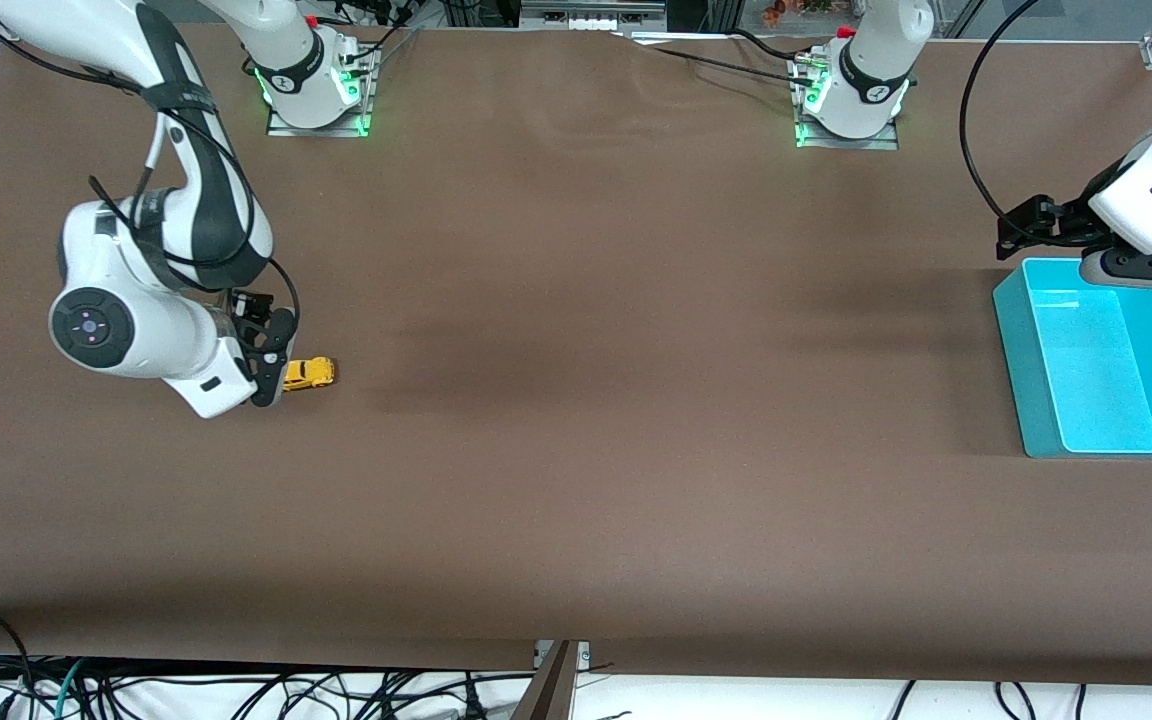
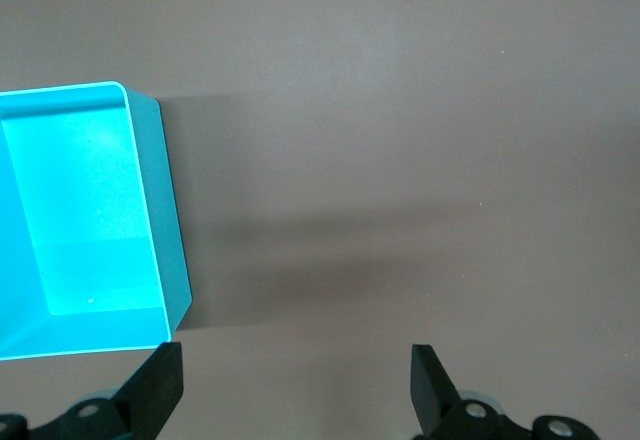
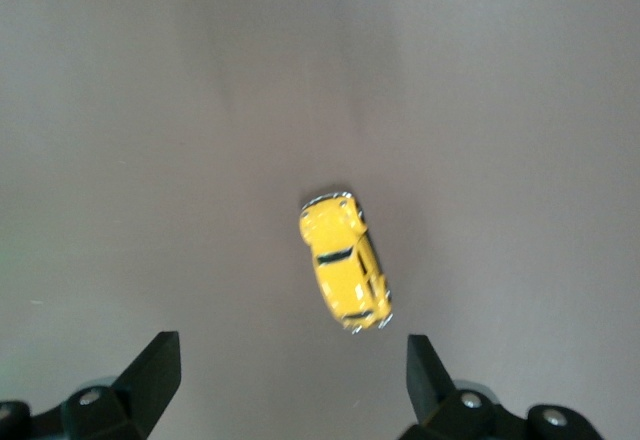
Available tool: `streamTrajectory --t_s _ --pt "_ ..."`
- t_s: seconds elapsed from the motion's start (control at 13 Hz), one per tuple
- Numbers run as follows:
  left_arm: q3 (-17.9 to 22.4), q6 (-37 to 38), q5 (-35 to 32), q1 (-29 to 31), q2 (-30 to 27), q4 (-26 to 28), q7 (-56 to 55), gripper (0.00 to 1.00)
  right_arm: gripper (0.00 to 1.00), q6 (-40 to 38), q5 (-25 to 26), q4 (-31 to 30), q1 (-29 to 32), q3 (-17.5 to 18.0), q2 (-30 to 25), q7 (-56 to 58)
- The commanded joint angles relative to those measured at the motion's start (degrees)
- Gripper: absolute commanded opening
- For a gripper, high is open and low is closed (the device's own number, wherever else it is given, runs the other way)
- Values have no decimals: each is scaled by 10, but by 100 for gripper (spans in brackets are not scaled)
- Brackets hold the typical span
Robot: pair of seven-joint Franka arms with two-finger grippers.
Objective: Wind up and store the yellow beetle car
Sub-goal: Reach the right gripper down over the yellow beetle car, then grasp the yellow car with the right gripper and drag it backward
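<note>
From the front, the yellow beetle car (image 1: 309, 374) sits on the brown tabletop (image 1: 576, 400) at about nine o'clock, toward the right arm's end. The right hand (image 1: 271, 360) hangs well above the tabletop near it, fingers spread wide, gripping nothing. At three o'clock the left hand (image 1: 1021, 232) hovers over the rim of a turquoise bin (image 1: 1026, 380), holding nothing.

The left wrist view shows the bin (image 2: 165, 240) and bare tabletop between its widely parted fingertips (image 2: 160, 380).

In the right wrist view the car (image 3: 345, 260) lies on its wheels, ahead of the open fingertips (image 3: 155, 365), untouched.
</note>
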State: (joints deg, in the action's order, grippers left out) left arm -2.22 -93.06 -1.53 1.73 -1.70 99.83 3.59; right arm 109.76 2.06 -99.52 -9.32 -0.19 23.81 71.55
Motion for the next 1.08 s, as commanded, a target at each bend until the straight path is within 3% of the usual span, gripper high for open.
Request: streamTrajectory --t_s 0.0,0.31,0.85,1.0 --pt "-5 15 -1 4 7 -18 -6 100 100 90 7 -80 3 -2 -21 75" --pt "-5 15 -1 4 7 -18 -5 100 100 219 5 -162 4 -17 -21 150" --pt "-4 15 -1 4 7 -18 -5 100 100 360 5 -250 6 -20 -17 198" --pt "-4 15 -1 4 7 -18 -5 100 93 376 5 -261 6 -20 -16 199"
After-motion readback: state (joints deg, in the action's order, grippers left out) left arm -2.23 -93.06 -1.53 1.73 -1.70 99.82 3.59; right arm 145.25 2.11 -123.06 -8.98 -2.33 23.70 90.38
